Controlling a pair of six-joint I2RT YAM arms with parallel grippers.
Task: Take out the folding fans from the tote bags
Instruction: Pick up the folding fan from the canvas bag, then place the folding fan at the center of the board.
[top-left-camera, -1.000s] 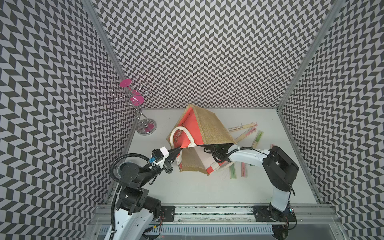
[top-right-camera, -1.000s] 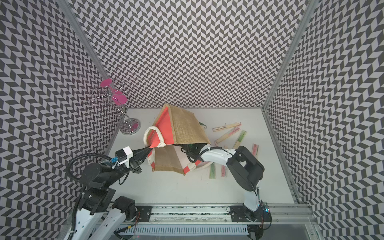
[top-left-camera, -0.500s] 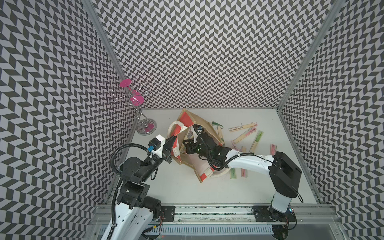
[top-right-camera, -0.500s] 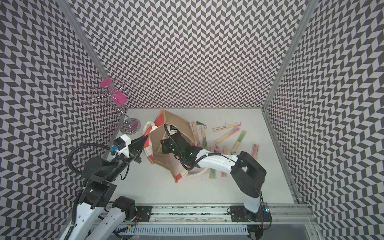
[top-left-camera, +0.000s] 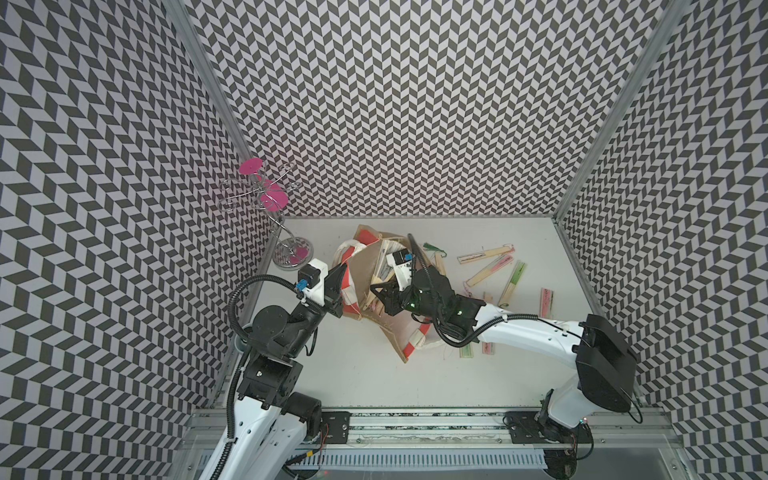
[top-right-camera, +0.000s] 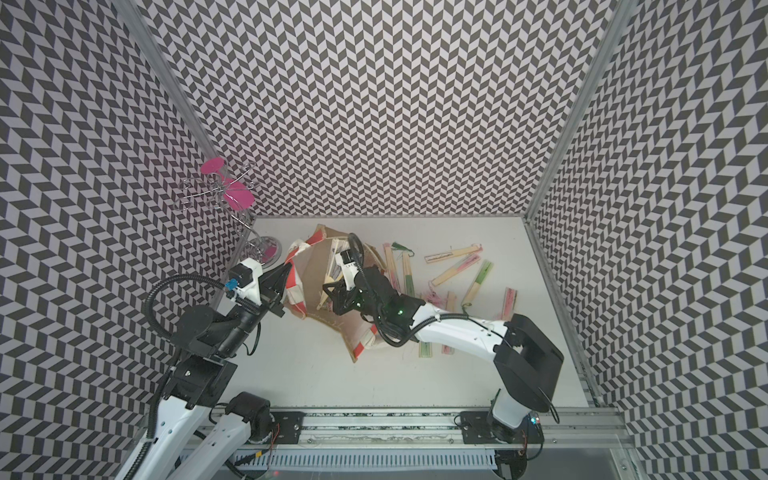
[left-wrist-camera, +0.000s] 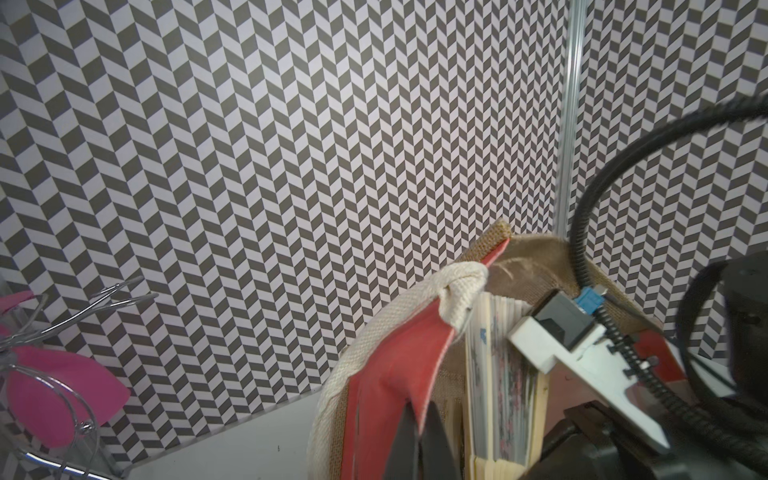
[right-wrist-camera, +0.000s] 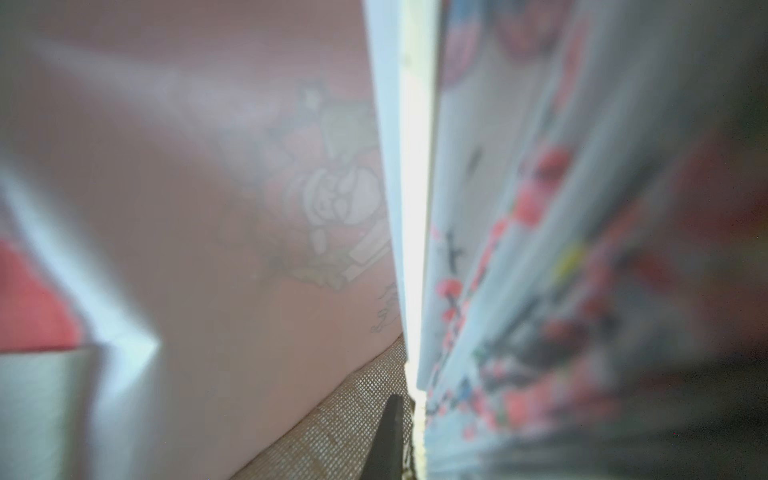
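Several fans (top-left-camera: 485, 254) lie loose on the counter (top-left-camera: 365, 386), scattered beside the bag (top-left-camera: 362, 266) on the right arm's side, so part of the job looks done. A large, partly spread fan (left-wrist-camera: 505, 382) sits inside, its folded leaf showing between pale sticks in the left wrist view.

The bag is tilted with its mouth showing in both top views. I take this as deliberate: soft jute would sag shut, and a slanted, propped mouth gives the other arm a straight way in.

The left gripper (left-wrist-camera: 417, 432) is pinched together on the red rim (left-wrist-camera: 390, 374), near the white rope handle (left-wrist-camera: 453, 286), holding that wall up and the mouth wide.

The right gripper (top-left-camera: 380, 291) is deep in the opening among the fans, its jaws nearly together. In the right wrist view one dark finger (right-wrist-camera: 388, 440) lies along a pale bamboo edge, but whether a fan is truly caught I cannot tell.

The next move probably calls for a slow draw, since neighbouring fans and tassels could drag along.
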